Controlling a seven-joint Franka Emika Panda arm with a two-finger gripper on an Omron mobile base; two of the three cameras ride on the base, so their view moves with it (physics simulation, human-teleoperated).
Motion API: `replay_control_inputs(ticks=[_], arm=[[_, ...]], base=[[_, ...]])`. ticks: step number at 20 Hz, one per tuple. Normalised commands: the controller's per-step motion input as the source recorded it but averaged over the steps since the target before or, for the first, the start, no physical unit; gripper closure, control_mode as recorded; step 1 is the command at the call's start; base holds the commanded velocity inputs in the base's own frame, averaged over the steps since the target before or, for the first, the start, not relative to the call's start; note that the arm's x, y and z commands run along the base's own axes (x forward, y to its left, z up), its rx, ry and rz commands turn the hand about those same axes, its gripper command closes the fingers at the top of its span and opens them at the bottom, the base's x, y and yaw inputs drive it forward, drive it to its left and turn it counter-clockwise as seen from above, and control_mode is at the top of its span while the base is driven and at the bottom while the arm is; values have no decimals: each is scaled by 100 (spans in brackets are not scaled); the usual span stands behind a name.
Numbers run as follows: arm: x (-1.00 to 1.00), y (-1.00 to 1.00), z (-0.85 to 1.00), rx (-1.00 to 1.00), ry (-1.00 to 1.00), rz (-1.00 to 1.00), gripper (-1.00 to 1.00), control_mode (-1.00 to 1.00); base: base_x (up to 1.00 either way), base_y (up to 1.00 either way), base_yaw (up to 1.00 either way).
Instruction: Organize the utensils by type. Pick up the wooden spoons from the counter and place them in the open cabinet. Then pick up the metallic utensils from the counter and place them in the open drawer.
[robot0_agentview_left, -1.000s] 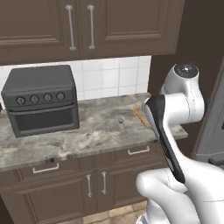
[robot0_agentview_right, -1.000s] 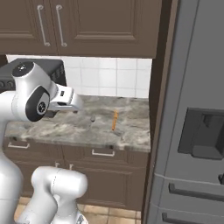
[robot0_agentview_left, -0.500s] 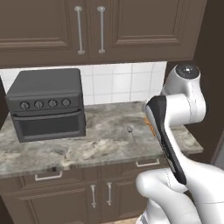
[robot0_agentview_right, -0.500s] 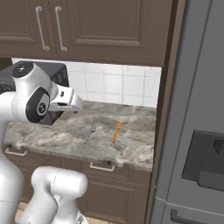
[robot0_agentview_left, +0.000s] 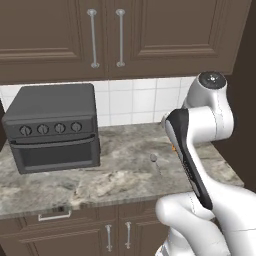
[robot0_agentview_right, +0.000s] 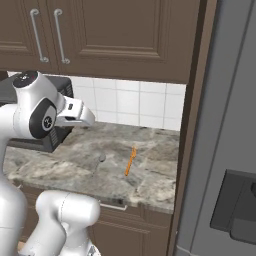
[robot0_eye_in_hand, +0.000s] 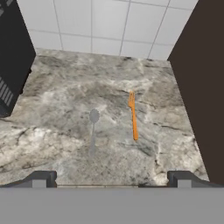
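on the counter (robot0_eye_in_hand: 61, 144), a grey metal spoon (robot0_eye_in_hand: 92, 129) lies at 9 o'clock of an orange utensil (robot0_eye_in_hand: 133, 117), near but apart. gripper (robot0_eye_in_hand: 111, 178) hovers above, fingers spread wide, empty. toaster oven (robot0_agentview_left: 52, 127) at far 9 o'clock; no writing readable.

Your two base cameras sat behind the arm, one on each side, and looked forward and down at the counter (robot0_agentview_left: 120, 175). Your hand camera looked down at it from closer. All three saw the grey spoon (robot0_eye_in_hand: 93, 131) on the stone.
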Motion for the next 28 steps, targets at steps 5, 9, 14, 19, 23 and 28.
replay_control_inputs(ticks=[5,9,14,19,23,28], arm=[[0,0,0,0,0,0,-100,100],[0,0,0,0,0,0,-100,100],[0,0,0,0,0,0,-100,100],[5,-49,-37,2,29,7,-100,-100],[18,-34,-68,0,11,18,-100,-100],[25,-7,-82,0,0,9,-100,-100]], base=[[0,0,0],[-6,-8,0],[-16,-24,0],[0,0,0],[0,0,0],[0,0,0]])
